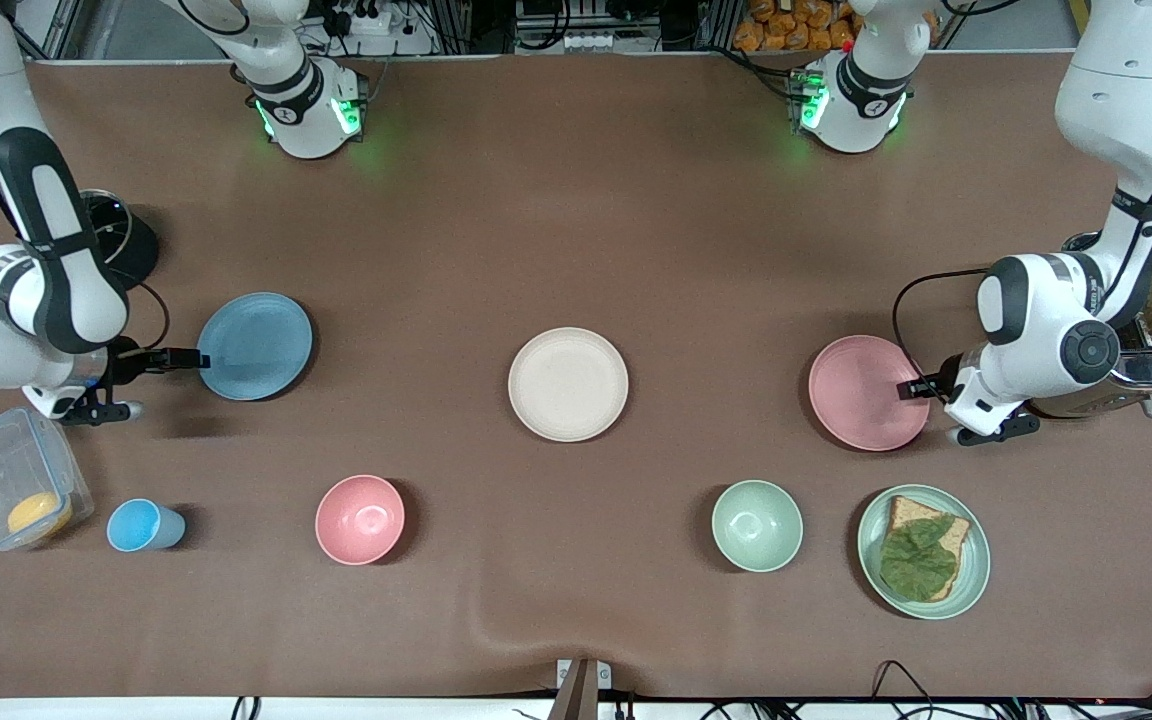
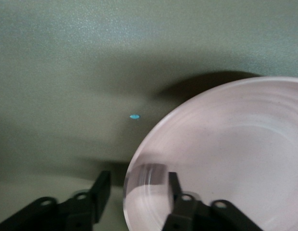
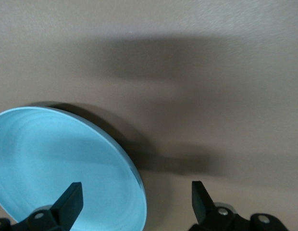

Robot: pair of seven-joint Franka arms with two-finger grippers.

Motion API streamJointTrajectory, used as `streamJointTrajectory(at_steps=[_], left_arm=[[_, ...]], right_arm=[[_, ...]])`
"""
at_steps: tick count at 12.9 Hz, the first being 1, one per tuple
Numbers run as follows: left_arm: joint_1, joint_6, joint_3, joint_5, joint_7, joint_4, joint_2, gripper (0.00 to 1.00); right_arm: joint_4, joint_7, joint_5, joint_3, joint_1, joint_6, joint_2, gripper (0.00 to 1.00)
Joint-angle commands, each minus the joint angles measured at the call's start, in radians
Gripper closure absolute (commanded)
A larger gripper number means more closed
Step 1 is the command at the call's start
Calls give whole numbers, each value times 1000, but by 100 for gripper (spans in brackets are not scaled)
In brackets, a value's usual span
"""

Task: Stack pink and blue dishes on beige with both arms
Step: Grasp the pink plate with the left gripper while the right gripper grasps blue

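I judge the step in hand to be the grasp of both plates at their rims, with nothing yet stacked. Working from the front camera outward, the beige plate [image 1: 568, 384] lies bare at mid-table; the pink plate [image 1: 868, 392] lies toward the left arm's end at roughly the same distance from that camera, and the blue plate [image 1: 255, 346] lies toward the right arm's end, slightly farther from it. The left gripper [image 1: 914, 389] sits at the rim of the pink plate on the side toward the left arm's end. In the left wrist view its fingers [image 2: 174, 185] are spread, one over the plate [image 2: 226, 159] and one outside the rim, so they straddle the edge without pinching it. The right gripper [image 1: 188, 357] sits at the rim of the blue plate. In the right wrist view its fingers [image 3: 72, 198] stand wide apart; one is over the plate's [image 3: 67, 168] surface, the other well clear of the rim above bare table. Next, I expect each gripper to clamp its rim, lift, and carry its plate to the beige plate in turn
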Motion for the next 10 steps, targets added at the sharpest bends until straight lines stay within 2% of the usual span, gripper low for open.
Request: streamJointTrajectory(at_steps=[1, 3, 4, 7, 8, 9, 10], left_arm=[[12, 11, -8, 14, -29, 7, 2, 78], [12, 11, -11, 8, -35, 9, -1, 96], [15, 11, -13, 6, -33, 9, -4, 100], [11, 10, -21, -6, -33, 13, -26, 100], [12, 6, -43, -15, -32, 15, -43, 100], [11, 3, -68, -19, -27, 19, -62, 100], [6, 2, -85, -19, -27, 25, -75, 100]], right_arm=[[10, -18, 29, 2, 17, 2, 26, 0], [10, -22, 29, 2, 19, 2, 40, 0], [10, -24, 29, 3, 19, 2, 46, 3], [12, -39, 30, 17, 11, -7, 59, 56], [12, -38, 44, 17, 11, -11, 59, 76], [12, -44, 59, 17, 11, -11, 62, 91], [13, -47, 61, 15, 13, -11, 65, 99]])
